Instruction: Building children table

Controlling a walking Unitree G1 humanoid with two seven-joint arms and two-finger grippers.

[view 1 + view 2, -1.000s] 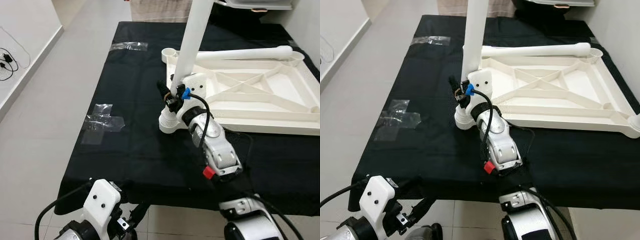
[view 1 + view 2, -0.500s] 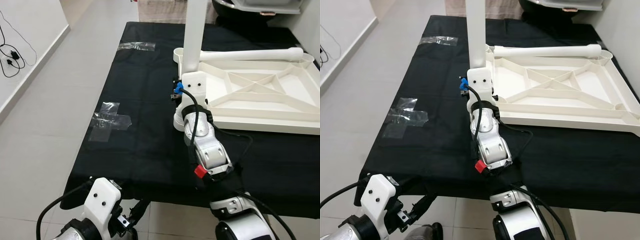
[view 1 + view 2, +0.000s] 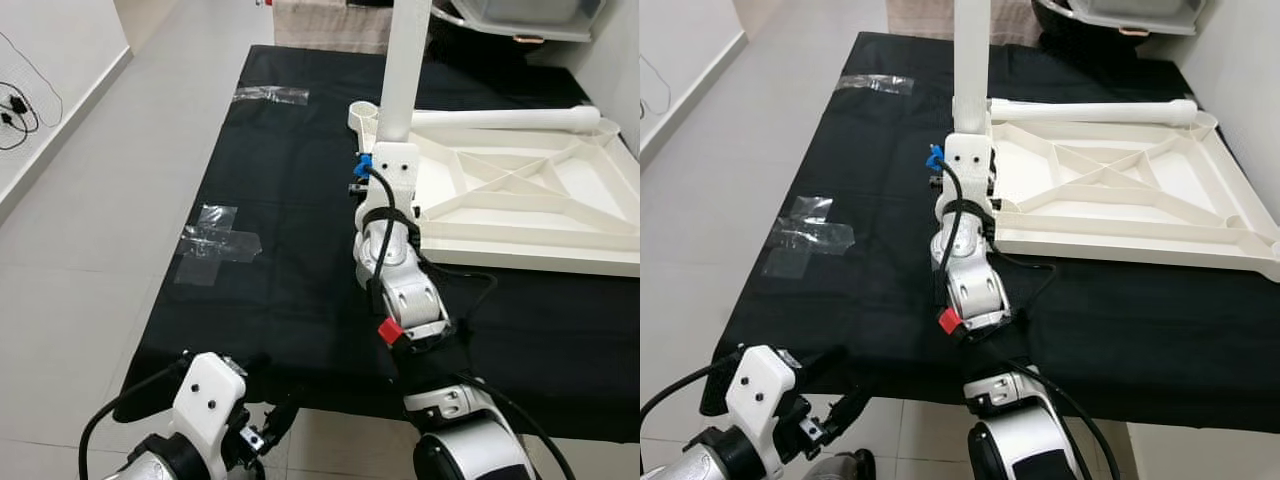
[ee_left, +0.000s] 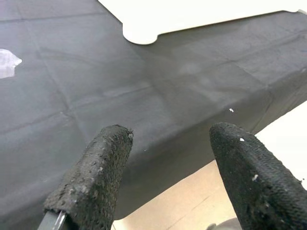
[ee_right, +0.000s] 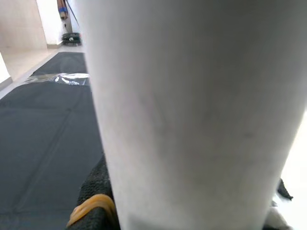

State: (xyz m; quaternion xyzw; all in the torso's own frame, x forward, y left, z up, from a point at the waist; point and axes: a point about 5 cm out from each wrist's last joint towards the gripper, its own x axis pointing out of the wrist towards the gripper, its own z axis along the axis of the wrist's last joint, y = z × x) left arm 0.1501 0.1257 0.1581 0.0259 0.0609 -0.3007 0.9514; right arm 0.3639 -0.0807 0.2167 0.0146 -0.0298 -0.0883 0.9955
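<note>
A white table top (image 3: 520, 256) lies upside down on the black cloth, at the right. One white leg (image 3: 403, 70) stands almost upright at its near-left corner, and my right gripper (image 3: 390, 152) is shut on that leg low down. The gripper and forearm hide the leg's foot and the corner socket. In the right wrist view the leg (image 5: 192, 110) is very close, with a black finger (image 5: 96, 201) against it. A second leg (image 3: 500, 118) lies along the far rim. My left gripper (image 4: 170, 136) hangs open by the cloth's front edge, holding nothing.
The black cloth (image 3: 290, 180) covers a low platform. Clear tape patches (image 3: 215, 240) (image 3: 270, 93) stick to it on the left. Tiled floor (image 3: 90, 200) runs along the left side, with a wall and cables (image 3: 15, 105). A grey bin (image 3: 520, 10) stands beyond the far edge.
The leg has gone from leaning right to nearly upright, and my right forearm has swung in line beneath it. The head view has shifted. The left arm stays low.
</note>
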